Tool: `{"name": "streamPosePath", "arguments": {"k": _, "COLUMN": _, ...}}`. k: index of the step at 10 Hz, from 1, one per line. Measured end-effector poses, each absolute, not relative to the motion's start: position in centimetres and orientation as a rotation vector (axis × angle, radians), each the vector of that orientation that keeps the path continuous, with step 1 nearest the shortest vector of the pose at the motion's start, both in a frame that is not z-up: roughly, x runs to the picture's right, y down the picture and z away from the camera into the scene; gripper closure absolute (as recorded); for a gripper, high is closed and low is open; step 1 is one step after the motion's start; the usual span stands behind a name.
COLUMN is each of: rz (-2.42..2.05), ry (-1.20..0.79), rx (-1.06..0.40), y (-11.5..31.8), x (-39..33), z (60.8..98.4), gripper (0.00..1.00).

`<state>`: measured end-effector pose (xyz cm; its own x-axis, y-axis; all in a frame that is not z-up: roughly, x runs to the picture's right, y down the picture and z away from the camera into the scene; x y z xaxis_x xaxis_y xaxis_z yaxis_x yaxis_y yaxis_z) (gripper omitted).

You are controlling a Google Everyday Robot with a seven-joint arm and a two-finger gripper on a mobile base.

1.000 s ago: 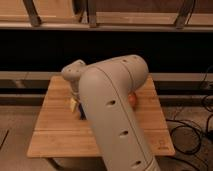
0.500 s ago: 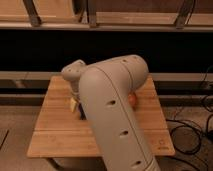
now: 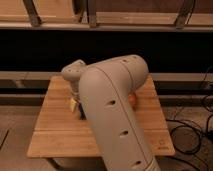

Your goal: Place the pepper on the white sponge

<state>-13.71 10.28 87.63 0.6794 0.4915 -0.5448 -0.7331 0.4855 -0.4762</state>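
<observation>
My big grey arm (image 3: pixel 117 110) covers the middle of the wooden table (image 3: pixel 55 130). The gripper (image 3: pixel 78 108) hangs below the wrist joint (image 3: pixel 74 74), low over the table's left-centre and mostly hidden by the arm. A small pale, yellowish-white piece, probably the white sponge (image 3: pixel 73 103), shows right beside the gripper. A small orange-red bit, likely the pepper (image 3: pixel 132 99), peeks out at the arm's right edge, on the table's right half. Nothing is held.
A dark shelf and a low ledge (image 3: pixel 30 77) run behind the table. Black cables (image 3: pixel 192 132) lie on the floor to the right. Metal rack legs (image 3: pixel 32 12) stand at the top.
</observation>
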Motion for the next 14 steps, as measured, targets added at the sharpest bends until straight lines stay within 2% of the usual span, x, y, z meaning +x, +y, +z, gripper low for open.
{"name": "streamPosePath", "arguments": {"k": 3, "rz": 0.748, "ry": 0.359, "rx": -0.739, "y": 10.6, "x": -13.8, "z": 87.5, "gripper": 0.2}}
{"name": "streamPosePath", "arguments": {"k": 7, "rz": 0.681, "ry": 0.358, "rx": -0.702, "y": 14.0, "x": -14.7, "z": 84.6, "gripper": 0.2}}
{"name": "streamPosePath", "arguments": {"k": 11, "rz": 0.723, "ry": 0.366, "rx": -0.583, "y": 14.4, "x": -11.4, "z": 81.5, "gripper": 0.2}}
{"name": "streamPosePath", "arguments": {"k": 14, "rz": 0.776, "ry": 0.347, "rx": -0.596, "y": 16.5, "x": -9.6, "z": 81.7, "gripper": 0.2}}
